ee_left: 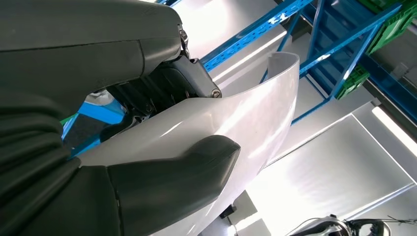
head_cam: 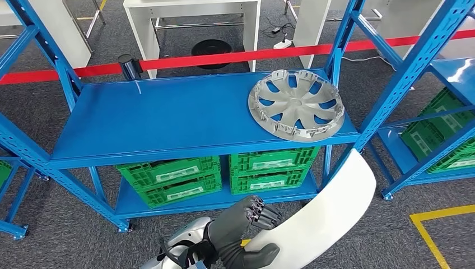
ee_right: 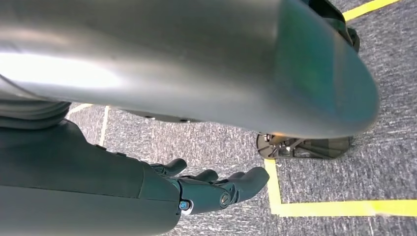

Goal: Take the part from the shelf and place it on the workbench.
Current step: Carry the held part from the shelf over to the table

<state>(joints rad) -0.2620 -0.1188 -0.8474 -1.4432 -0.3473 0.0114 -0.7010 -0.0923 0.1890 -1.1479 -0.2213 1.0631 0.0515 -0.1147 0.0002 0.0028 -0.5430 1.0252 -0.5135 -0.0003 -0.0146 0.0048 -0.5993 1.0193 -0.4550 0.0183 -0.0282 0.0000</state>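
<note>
My left hand is clamped on the white panel, thumb on one face and fingers on the other, gripping near one end so the long curved body juts up and away toward the shelf. The panel is off the shelf, in the air in front of its blue frame, its far tip just beside the right-hand upright. My right hand hangs low over the grey carpet, fingers loosely apart and holding nothing. The risk I see comes from that one-ended grip: the surface looks smooth and glossy, so the weight out beyond my fingers could make the panel twist or slide in my grasp when I turn. I also judge the free end could catch the upright or the shelf edge if I swing before backing away, and a knock there might pry it loose. The silver wheel cover overhangs the shelf's front edge near the tip, so a careless sweep could clip it too. No workbench is in sight, so I have a carry ahead.
</note>
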